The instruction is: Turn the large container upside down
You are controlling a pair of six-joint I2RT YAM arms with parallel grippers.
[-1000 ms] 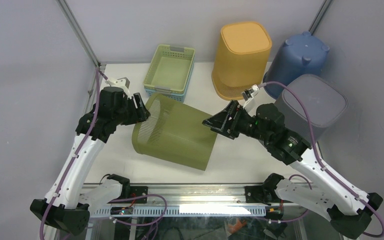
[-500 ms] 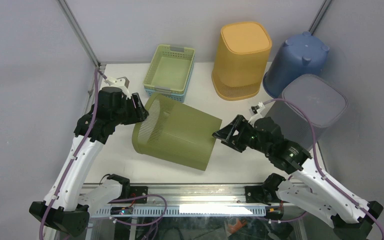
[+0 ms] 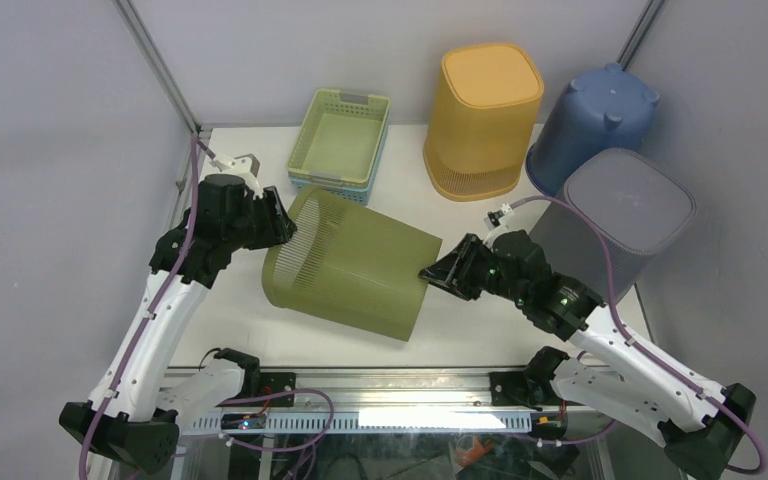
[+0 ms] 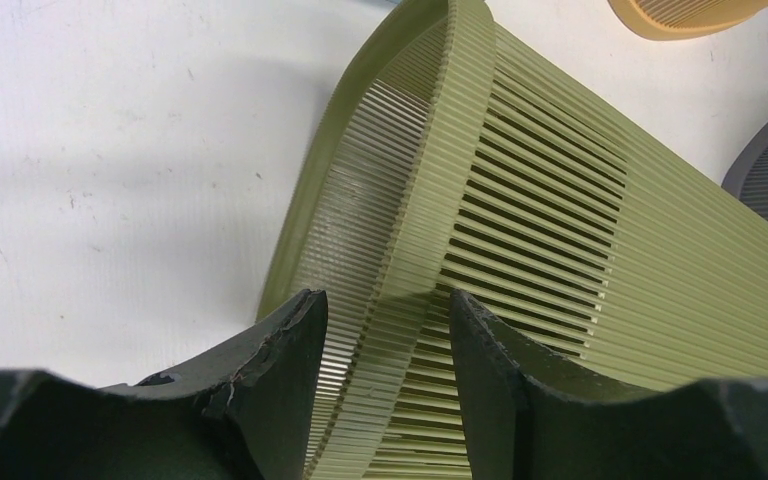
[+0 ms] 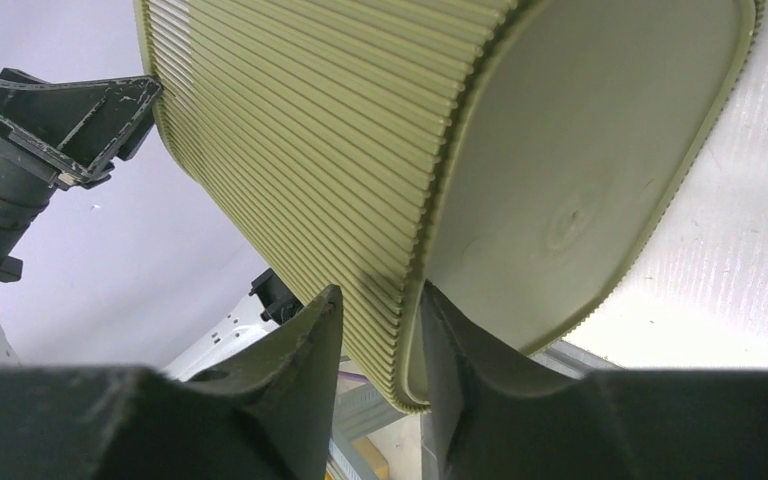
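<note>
Top external view: olive basket (image 3: 355, 275) lies sideways mid-table (image 3: 480, 335), right pincer (image 3: 432, 273) closing on its base edge, left pincer (image 3: 287, 222) astride the rim, grip uncertain, so lifting could twist it loose.

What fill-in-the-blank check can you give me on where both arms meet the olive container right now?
The olive container lies on its ____.
The left fingers straddle the rim of its ____ end.
The right fingers are closing on the edge of its ____.
The orange bin stands ____ down.
Missing: side; open; base; upside.
</note>
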